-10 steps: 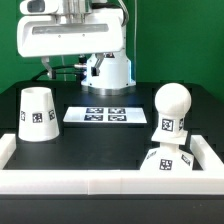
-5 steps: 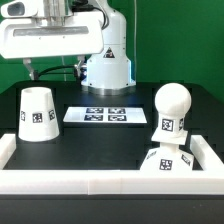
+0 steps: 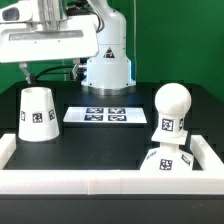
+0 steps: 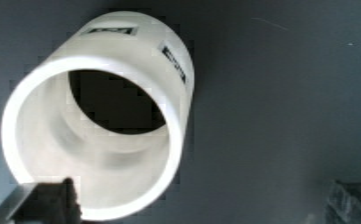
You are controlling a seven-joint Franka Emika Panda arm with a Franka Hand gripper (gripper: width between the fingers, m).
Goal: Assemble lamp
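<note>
The white cone-shaped shade [image 3: 37, 113] stands on the black table at the exterior view's left, one tag facing the camera. In the wrist view I look down into the shade's open top [image 4: 106, 115]. My gripper [image 3: 50, 72] hangs above the shade, open and empty. One dark finger [image 4: 44, 203] shows beside the shade's rim, and the other is faint at the far edge. The ball-shaped bulb [image 3: 172, 108] stands at the exterior view's right. The base [image 3: 165, 163] lies directly under the bulb, by the front wall.
The marker board [image 3: 96, 115] lies flat in the middle of the table behind the parts. A low white wall [image 3: 100, 182] runs along the front and both sides. The robot's pedestal [image 3: 106, 68] stands at the back.
The arm has swung toward the exterior view's left and now hangs over the shade. The shade, bulb and base have not moved.
</note>
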